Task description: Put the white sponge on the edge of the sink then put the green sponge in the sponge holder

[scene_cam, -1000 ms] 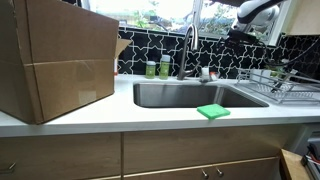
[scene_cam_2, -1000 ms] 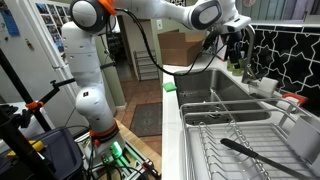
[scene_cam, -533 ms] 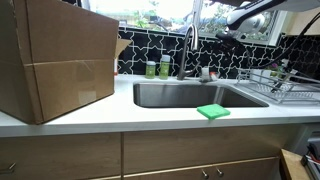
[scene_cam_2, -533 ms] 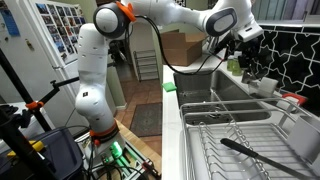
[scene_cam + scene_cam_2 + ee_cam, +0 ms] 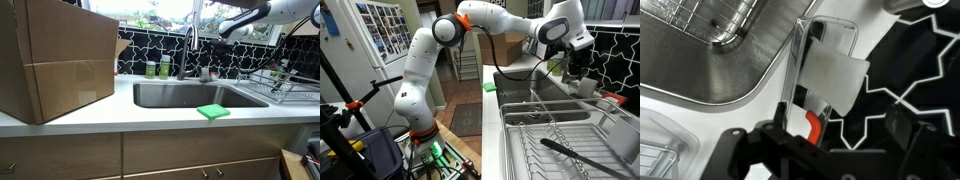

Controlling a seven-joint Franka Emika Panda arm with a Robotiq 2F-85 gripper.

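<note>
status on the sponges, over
Gripper open over white sponge in clear holder. Green sponge at sink front edge. Faucet close by.

Cardboard box [image 5: 50, 60] cropped at an exterior view's left edge; arm [image 5: 270, 12] exits top right; gripper [image 5: 822, 150] — dark, blurred — runs off the wrist view's bottom edge.

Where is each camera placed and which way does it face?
In an exterior view: before the counter, facing sink and window; the arm enters top right.
In an exterior view: past the dish rack, looking along the counter; the whole arm shows.
Wrist view: over the sink's corner, looking down at the white sponge; open gripper at bottom.
Shared: green sponge in both exterior views.
</note>
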